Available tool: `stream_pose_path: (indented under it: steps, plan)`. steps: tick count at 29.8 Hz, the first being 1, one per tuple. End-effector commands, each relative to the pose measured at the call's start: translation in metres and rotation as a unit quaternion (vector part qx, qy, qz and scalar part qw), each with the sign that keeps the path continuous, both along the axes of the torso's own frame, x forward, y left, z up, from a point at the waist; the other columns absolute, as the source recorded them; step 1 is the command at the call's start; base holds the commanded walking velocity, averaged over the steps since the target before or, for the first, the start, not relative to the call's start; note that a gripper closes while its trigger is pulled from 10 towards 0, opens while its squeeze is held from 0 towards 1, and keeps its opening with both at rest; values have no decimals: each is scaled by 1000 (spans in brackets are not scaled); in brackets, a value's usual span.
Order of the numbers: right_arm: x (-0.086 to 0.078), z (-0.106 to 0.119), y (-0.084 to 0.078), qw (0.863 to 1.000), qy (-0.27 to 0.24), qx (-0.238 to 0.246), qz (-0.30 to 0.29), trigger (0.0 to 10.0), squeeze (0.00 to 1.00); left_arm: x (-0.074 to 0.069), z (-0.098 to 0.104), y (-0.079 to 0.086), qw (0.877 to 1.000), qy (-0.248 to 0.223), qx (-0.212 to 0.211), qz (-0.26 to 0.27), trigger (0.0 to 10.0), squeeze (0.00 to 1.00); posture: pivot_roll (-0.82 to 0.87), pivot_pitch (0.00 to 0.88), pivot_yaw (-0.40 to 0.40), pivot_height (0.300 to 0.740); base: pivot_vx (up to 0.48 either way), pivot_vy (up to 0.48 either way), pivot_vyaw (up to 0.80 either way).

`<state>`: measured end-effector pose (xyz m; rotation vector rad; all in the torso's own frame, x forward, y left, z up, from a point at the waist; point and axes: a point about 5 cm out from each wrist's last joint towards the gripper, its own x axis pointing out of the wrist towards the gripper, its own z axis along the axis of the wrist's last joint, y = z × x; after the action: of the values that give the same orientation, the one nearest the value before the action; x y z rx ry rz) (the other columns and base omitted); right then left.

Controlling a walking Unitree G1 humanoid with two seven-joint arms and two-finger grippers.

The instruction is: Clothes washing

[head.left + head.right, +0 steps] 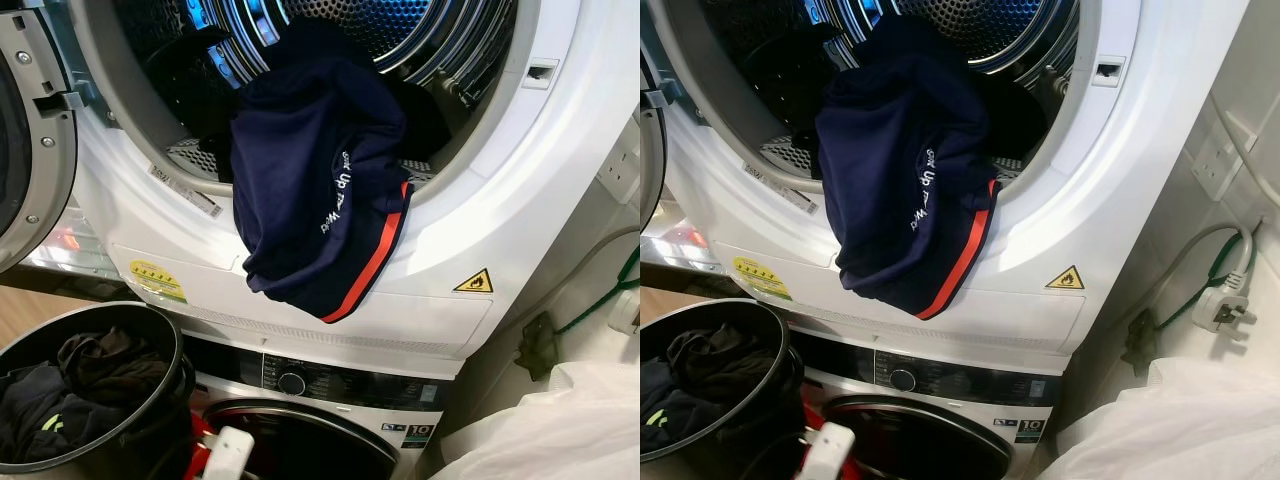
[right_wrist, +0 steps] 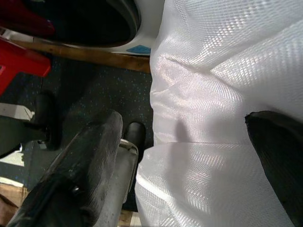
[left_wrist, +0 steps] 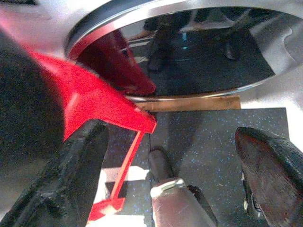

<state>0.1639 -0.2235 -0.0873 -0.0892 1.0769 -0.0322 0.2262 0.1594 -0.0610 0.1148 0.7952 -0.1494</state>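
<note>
You've got a navy shirt draped over the lower lip of the dryer opening, half in and half out. Its top end sits inside the drum, and the rest hangs down the white front panel, with an orange-red stripe and some white lettering along the hanging edge. The dryer door is swung open on your left. There's a yellow warning triangle on the front panel, just right of the shirt's bottom end.

Below the dryer you can see the washer stacked underneath, with its control knob and dark round door. To your lower left there's a black bucket with dark clothes piled in it, one with a bit of neon green on it. A white mesh bag sits at your lower right, and a plug with a green cable hangs by the wall on that side.

Your left gripper is hanging low with its fingers spread apart and nothing between them, above dark speckled floor, near a red plastic piece and the washer door's chrome ring. Your right gripper is also released, fingers wide, right up against the white mesh bag, though I can't say if it's actually touching.
</note>
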Motion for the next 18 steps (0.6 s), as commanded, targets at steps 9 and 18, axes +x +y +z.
stream_pose_path:
  steps: [9, 18]
  plan:
    - [-3, -1, -4, 1000, 7, -5, -5, 10000, 0, -23, -13, -23, 992, 30, -3, -122, 10000, 0, 22, 0, -25, 740, 0, 0, 0]
    - [0, 0, 1, 1000, 0, 2, -12, 10000, 0, -9, -1, -29, 991, -35, -13, -130, 10000, 0, 24, 0, -18, 740, 0, 0, 0]
